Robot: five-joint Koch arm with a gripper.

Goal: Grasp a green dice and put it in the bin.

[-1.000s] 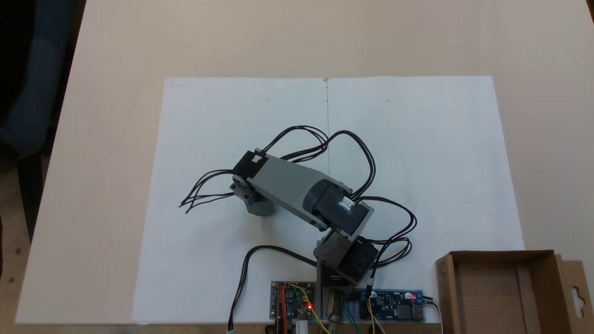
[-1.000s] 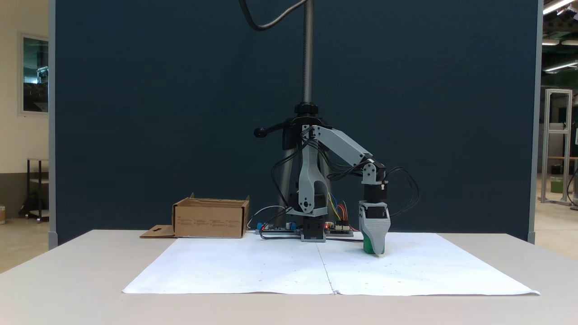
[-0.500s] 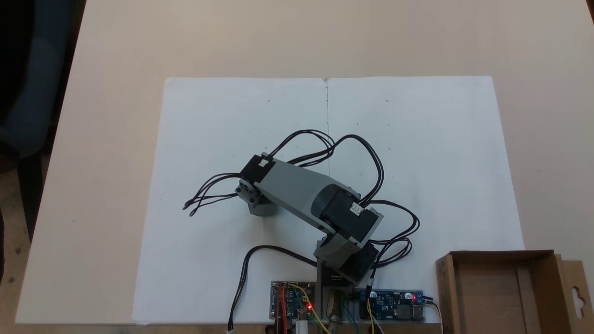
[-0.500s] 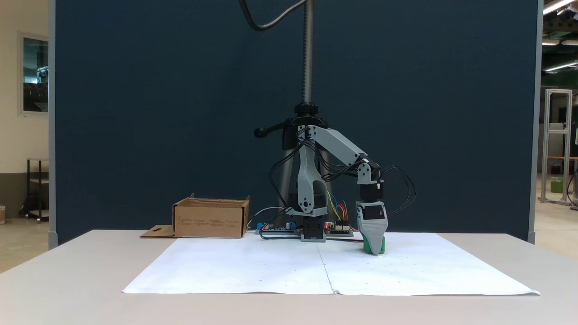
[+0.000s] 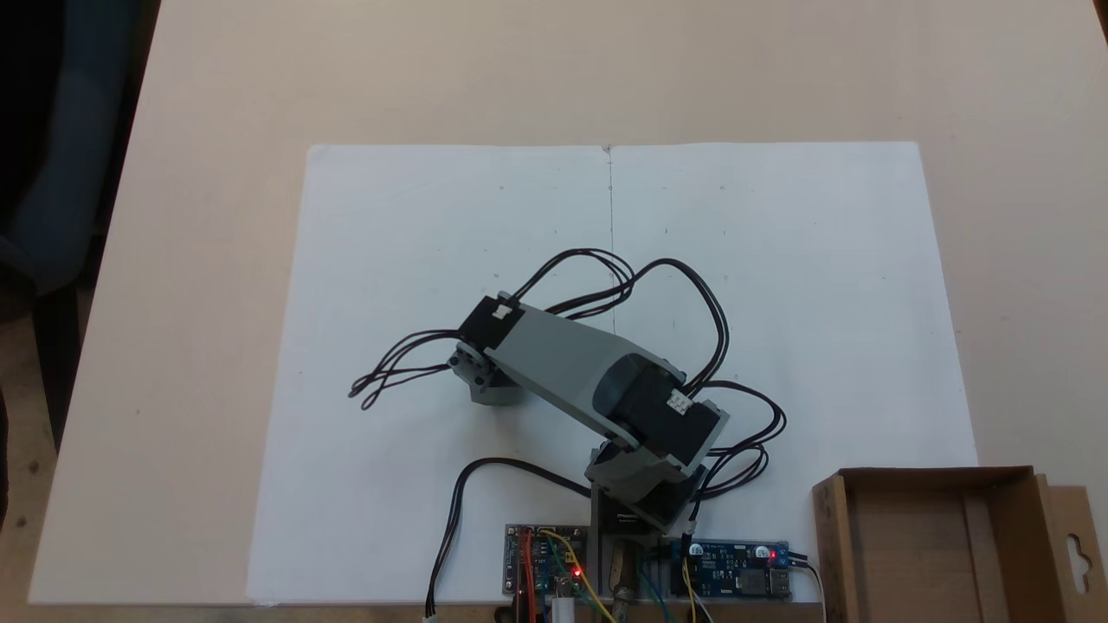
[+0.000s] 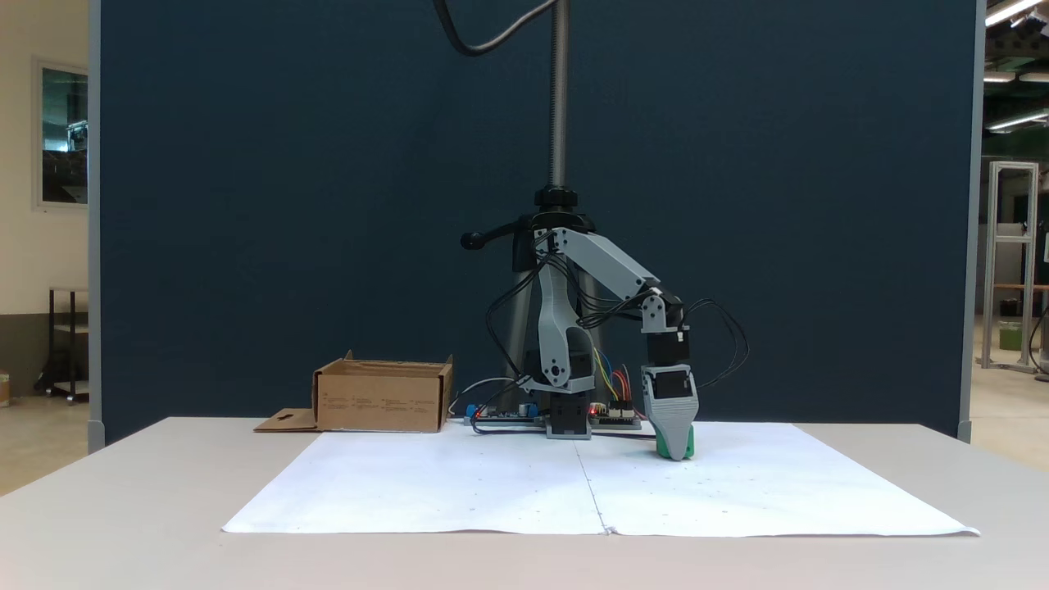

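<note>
Dark blue partition (image 6: 287, 205) behind a pale table (image 6: 123, 508)

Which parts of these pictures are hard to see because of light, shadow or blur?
In the top-down fixed view, the arm hides the tool; soft shadow beneath. In the front fixed view, the green dice is small, half covered by the tool.

Gripper (image 6: 676, 453) low on white paper (image 6: 492, 492), green dice (image 6: 688, 442) held in it

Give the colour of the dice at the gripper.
Bright green dice, best seen in a fixed view.
</note>
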